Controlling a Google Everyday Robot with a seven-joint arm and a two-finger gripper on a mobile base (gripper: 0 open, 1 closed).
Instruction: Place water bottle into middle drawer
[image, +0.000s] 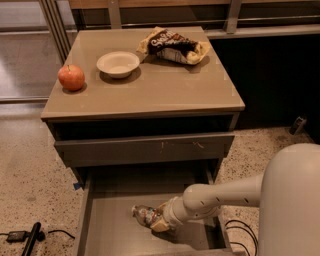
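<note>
Apple (71, 77) on desk's (165, 95) left edge; bowl (118, 64) on desk, back left; bag (173, 46) on desk, back right. Upper drawer (145, 148) under desk's front. Middle drawer (112, 235) lower, out before desk. Bottle (144, 214) lies in it; gripper (161, 223) in it, at bottle's right end.

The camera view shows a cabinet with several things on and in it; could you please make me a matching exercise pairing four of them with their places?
Things:
1. apple
2. bowl
3. snack bag
4. water bottle

Places:
A. lying in the open middle drawer, at the gripper
B. at the back of the cabinet top
C. near the top's side edge, beside the bowl
D. between the apple and the snack bag

Pairs: 1-C, 2-D, 3-B, 4-A
</note>
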